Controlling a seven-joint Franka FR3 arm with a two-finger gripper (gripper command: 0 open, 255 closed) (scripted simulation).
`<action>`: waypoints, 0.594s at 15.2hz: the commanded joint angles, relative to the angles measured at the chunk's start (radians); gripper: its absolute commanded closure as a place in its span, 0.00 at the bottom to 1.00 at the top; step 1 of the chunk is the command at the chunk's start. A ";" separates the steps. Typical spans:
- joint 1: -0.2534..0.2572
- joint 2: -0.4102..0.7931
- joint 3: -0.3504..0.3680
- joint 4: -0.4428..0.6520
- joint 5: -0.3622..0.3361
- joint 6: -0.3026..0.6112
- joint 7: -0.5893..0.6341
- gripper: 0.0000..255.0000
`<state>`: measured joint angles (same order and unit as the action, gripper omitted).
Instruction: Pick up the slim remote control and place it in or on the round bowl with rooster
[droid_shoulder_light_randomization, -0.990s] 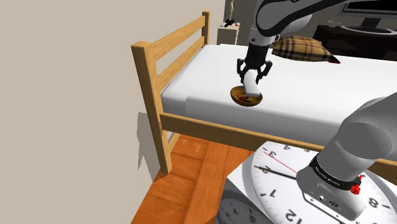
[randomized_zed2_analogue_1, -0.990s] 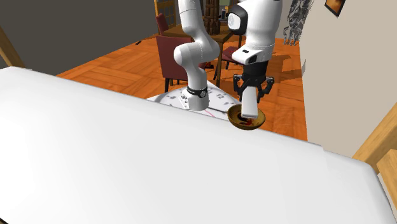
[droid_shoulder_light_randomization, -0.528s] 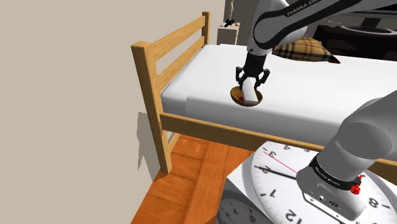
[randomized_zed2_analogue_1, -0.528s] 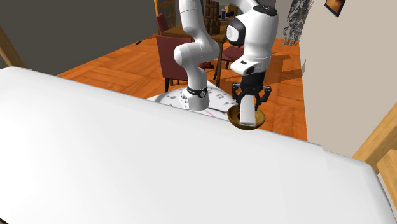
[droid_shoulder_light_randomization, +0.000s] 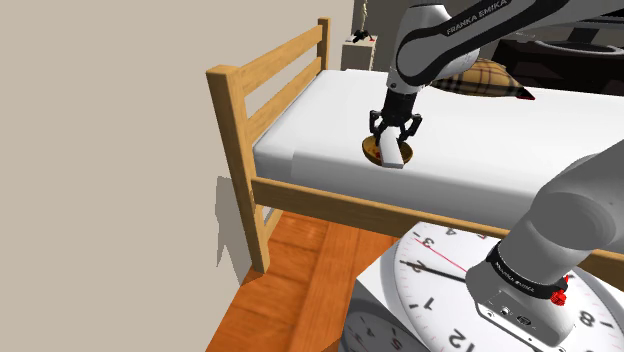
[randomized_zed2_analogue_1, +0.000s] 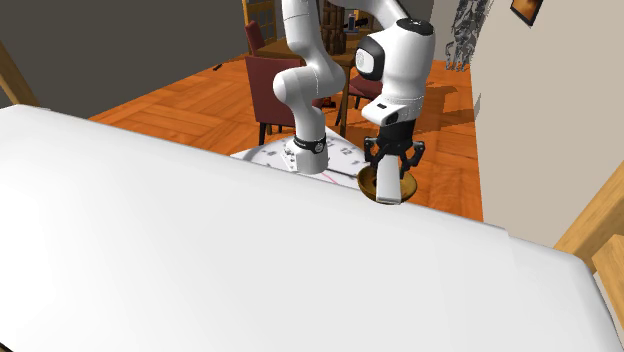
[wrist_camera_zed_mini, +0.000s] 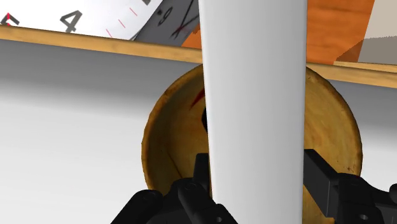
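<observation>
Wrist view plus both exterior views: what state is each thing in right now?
Black two-finger gripper: shut on the white slim remote control.
White slim remote control: held roughly flat over the brown round bowl.
Brown round bowl: upright on the white bed, near its edge.

- Bowl (droid_shoulder_light_randomization: 372, 150) on bed (droid_shoulder_light_randomization: 500, 140), near bed's edge twd stand (droid_shoulder_light_randomization: 440, 290).
- Remote (droid_shoulder_light_randomization: 393, 152) over bowl's middle, betw. gripper (droid_shoulder_light_randomization: 396, 138) fingers; gripper right above bowl.
- Pillow (droid_shoulder_light_randomization: 480, 75) on bed, well behind bowl, to shoulder view's right.
- Bed end-board (droid_shoulder_light_randomization: 265, 90) well left of bowl, shoulder view.
- Stand in front of bowl, lower than bed edge.
- Chairs (randomized_zed2_analogue_1: 272, 95) beyond bowl & stand, 2nd exterior view.
</observation>
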<state>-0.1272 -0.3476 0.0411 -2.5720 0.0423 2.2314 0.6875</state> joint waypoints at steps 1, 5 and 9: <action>0.000 0.001 0.000 -0.002 0.000 0.001 0.000 1.00; 0.000 0.000 0.000 -0.001 0.000 -0.001 0.000 0.00; 0.000 -0.018 -0.001 0.018 0.000 -0.038 0.000 0.00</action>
<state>-0.1267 -0.3595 0.0416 -2.5665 0.0427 2.2128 0.6891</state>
